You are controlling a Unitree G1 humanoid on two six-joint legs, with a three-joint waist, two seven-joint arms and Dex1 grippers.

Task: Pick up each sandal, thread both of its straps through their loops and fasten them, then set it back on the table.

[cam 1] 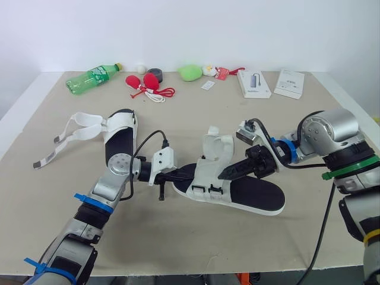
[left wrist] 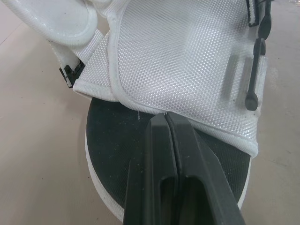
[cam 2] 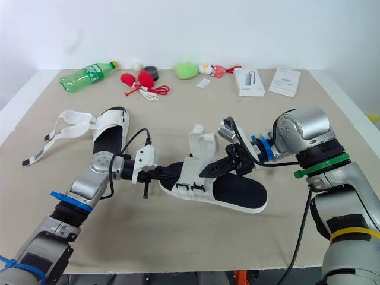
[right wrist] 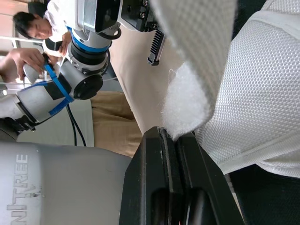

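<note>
**Two sandals, one in my jaws**

My right gripper (cam 1: 225, 174) pinches the fuzzy white strap (right wrist: 187, 101) of the white mesh, black-soled sandal (cam 1: 256, 196) mid-table. My left gripper (cam 1: 180, 174), jaws pressed together, touches its sole. The mesh flap (cam 1: 209, 168) stands between them. Another white sandal (cam 1: 120, 141) lies left, a green plastic bottle (cam 1: 92, 77) behind.

Left end effector (left wrist: 167, 117) fingers pressed together, tips over the black footbed of sandal (left wrist: 178, 61), right at the white mesh upper's edge. Sandal sits on table (left wrist: 37, 140).
</note>
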